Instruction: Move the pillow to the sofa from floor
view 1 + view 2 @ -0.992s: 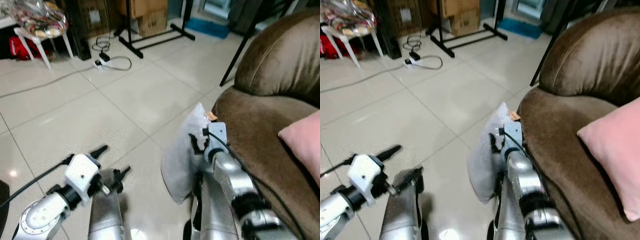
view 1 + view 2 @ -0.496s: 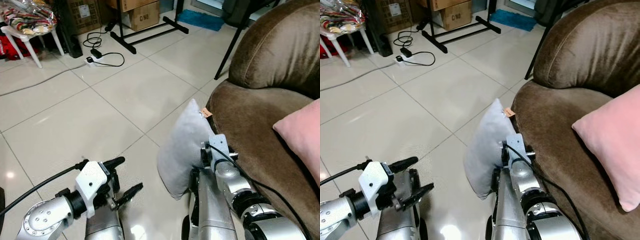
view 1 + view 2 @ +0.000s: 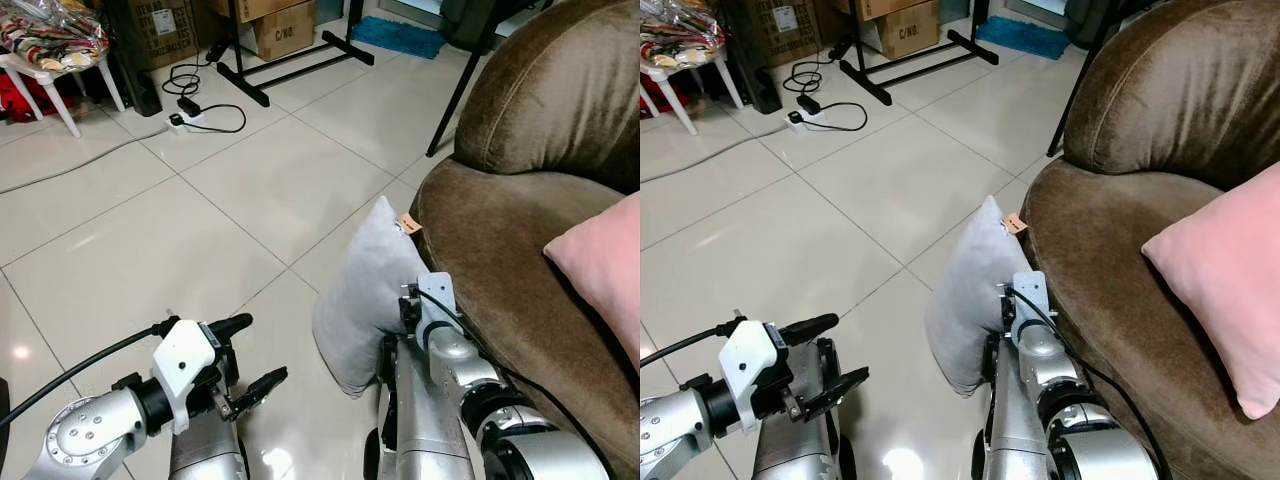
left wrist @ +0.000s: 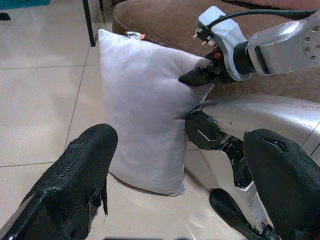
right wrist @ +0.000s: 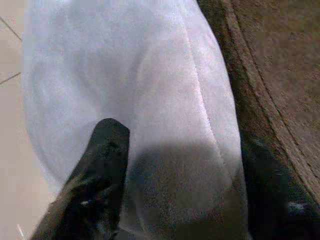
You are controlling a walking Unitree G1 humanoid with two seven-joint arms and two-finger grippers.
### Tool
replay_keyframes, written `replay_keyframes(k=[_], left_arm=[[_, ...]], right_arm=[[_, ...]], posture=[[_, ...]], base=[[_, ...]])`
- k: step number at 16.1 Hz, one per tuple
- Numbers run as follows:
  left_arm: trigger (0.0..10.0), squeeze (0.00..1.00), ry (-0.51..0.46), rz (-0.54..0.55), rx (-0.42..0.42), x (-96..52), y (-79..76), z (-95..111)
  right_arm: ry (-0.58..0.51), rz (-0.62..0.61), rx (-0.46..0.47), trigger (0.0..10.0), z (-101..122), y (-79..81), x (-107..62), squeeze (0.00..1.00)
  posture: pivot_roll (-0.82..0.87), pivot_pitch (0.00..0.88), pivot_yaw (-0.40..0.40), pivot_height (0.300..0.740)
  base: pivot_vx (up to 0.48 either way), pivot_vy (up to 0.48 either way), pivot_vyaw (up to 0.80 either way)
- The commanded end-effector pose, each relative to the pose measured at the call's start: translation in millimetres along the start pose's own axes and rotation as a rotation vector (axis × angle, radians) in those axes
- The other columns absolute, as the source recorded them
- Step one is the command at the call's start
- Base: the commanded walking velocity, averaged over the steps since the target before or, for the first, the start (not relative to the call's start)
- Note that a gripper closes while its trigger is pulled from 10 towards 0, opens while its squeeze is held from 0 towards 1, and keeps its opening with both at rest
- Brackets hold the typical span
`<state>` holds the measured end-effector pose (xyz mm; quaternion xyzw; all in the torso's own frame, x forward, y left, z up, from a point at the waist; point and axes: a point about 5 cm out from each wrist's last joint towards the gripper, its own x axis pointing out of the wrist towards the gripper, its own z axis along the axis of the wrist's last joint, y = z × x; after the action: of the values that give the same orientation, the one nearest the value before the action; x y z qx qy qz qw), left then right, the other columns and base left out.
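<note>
Pinching the pillow (image 3: 362,296) edge, right claw (image 4: 196,77) risks slipping: soft fabric, shallow hold. Left claw (image 3: 247,356) spread, well apart beside it; sofa (image 3: 510,250) just beyond.

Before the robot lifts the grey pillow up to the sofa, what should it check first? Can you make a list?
1. Right gripper fingers straddle the grey pillow: ok.
2. Grip squeezed tight: cannot tell.
3. Pillow off the floor: not ok, its bottom corner rests on the tile.
4. Bare seat room on the sofa beside the pink pillow: ok.
5. Left gripper open and apart from the pillow: ok.
</note>
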<state>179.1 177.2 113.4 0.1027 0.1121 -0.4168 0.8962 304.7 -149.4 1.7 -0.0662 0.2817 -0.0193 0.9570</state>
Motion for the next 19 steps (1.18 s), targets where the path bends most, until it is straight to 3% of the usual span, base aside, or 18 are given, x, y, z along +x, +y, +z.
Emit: replay_keyframes(k=[1,10,17,19], left_arm=[[10.0,0.00,-0.002,-0.020,0.000,1.2,-1.4,1],[10.0,0.00,0.013,-0.024,-0.019,2.1,-0.7,-3],[10.0,0.00,0.031,0.029,-0.036,-2.3,-0.8,-10],[10.0,0.00,0.038,0.053,-0.034,-3.9,-1.3,-14]], right_arm=[[0.021,0.009,0.009,0.0,-5,-0.2,-0.5,0.00],[0.025,0.116,-0.023,0.0,-6,14.6,-1.7,0.00],[-0.017,0.220,0.028,0.0,-8,27.8,-6.2,0.00],[-0.068,0.276,0.099,0.0,-4,31.7,-9.2,0.00]], posture=[[0.08,0.105,-0.050,0.468],[0.07,0.071,-0.048,0.468],[0.05,0.035,-0.042,0.468],[0.05,0.014,-0.048,0.468]], base=[[0.000,0.000,0.00],[0.000,0.000,0.00],[0.000,0.000,0.00],[0.000,0.000,0.00]])
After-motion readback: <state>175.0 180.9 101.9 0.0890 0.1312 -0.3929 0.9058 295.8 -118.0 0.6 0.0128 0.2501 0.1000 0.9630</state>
